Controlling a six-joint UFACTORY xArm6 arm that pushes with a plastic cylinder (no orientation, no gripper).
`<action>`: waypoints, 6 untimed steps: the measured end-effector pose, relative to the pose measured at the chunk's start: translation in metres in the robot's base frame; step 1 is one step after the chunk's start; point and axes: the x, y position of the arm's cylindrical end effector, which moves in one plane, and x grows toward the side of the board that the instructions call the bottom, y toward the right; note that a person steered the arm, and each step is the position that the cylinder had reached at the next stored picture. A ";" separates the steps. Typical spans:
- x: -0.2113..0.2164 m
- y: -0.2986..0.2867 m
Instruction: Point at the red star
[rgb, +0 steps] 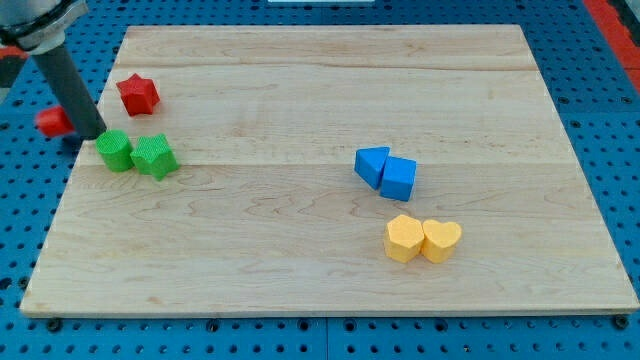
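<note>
The red star (138, 94) lies near the board's upper left corner. My tip (91, 134) is at the lower end of the dark rod, at the board's left edge, below and to the left of the star and apart from it. A green round block (115, 151) lies just right of and below the tip, close to it. A green star-like block (154, 156) touches the round one on its right. A second red block (51, 122) lies off the board to the left, partly hidden behind the rod.
A blue triangular block (372, 165) and a blue cube (399, 179) lie together right of centre. A yellow hexagon-like block (404, 239) and a yellow heart (441, 240) lie together below them. The wooden board (320, 280) rests on a blue pegboard.
</note>
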 end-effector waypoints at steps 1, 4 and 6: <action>0.008 -0.027; -0.064 0.030; -0.023 -0.007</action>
